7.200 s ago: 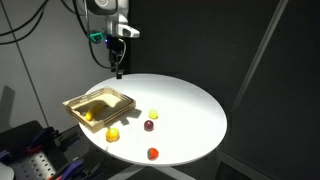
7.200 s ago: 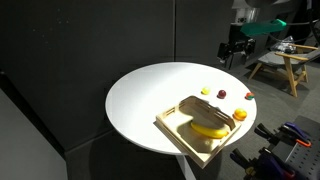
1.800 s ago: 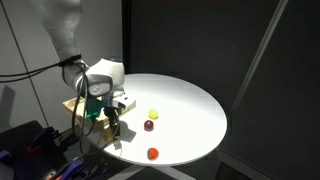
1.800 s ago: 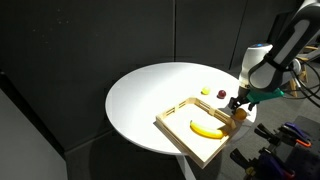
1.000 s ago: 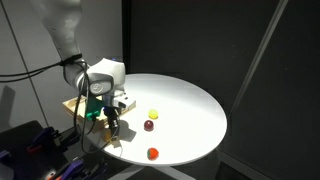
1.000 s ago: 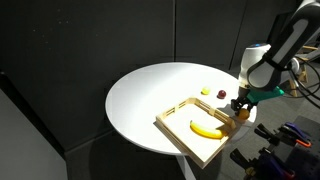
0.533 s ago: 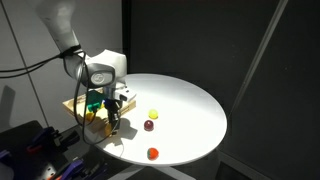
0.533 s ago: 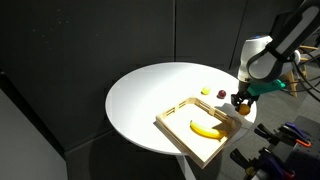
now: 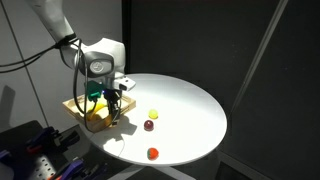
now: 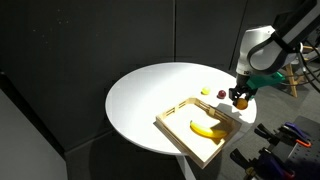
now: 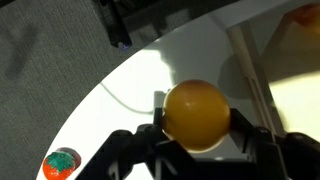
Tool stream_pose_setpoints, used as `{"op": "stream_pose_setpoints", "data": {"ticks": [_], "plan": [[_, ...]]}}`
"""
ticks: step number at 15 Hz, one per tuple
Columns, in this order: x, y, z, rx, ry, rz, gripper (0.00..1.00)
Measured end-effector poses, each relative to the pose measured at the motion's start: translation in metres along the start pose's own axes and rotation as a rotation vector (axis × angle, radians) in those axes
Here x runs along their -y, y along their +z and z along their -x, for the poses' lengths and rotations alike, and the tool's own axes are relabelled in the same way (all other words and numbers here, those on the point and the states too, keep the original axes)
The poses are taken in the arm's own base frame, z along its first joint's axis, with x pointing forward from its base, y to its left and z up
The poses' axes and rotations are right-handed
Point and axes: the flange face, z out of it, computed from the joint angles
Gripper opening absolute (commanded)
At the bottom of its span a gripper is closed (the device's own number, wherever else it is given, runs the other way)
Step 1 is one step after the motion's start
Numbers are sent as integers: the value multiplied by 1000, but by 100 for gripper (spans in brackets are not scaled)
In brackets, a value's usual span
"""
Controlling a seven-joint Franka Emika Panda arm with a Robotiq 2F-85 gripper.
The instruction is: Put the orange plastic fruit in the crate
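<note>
My gripper (image 11: 197, 125) is shut on the orange plastic fruit (image 11: 196, 110), a round yellow-orange ball that fills the middle of the wrist view between both dark fingers (image 11: 147, 133). In both exterior views the gripper (image 9: 117, 104) (image 10: 241, 99) hangs above the white table with the fruit (image 10: 241, 100) in it, at the edge of the crate (image 9: 77, 103) (image 10: 176, 127). The light wooden crate holds a yellow banana (image 10: 207, 128). A corner of the crate (image 11: 293, 45) shows at the upper right of the wrist view.
On the round white table (image 9: 190, 105) lie a pale yellow fruit (image 9: 153, 114) (image 10: 206, 92), a dark red fruit (image 9: 148, 125) (image 10: 221, 95) and a red-orange ball (image 9: 153, 153) (image 11: 61, 164). Dark curtains stand behind, and the table edge is close to the crate.
The gripper has risen off the table with the orange fruit in it and moved a little towards the crate. The other fruits have stayed put.
</note>
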Motion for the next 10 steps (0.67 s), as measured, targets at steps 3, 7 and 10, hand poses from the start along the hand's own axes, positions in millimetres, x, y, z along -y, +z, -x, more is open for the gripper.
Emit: {"op": "stream_pose_setpoints", "data": {"ticks": [3,7,10], "plan": [[16,-12,5,-2,-54,-1,40],[36,-23,13,-7,-154,0,40],[51,-26,20,-4,-244,4,40]]}}
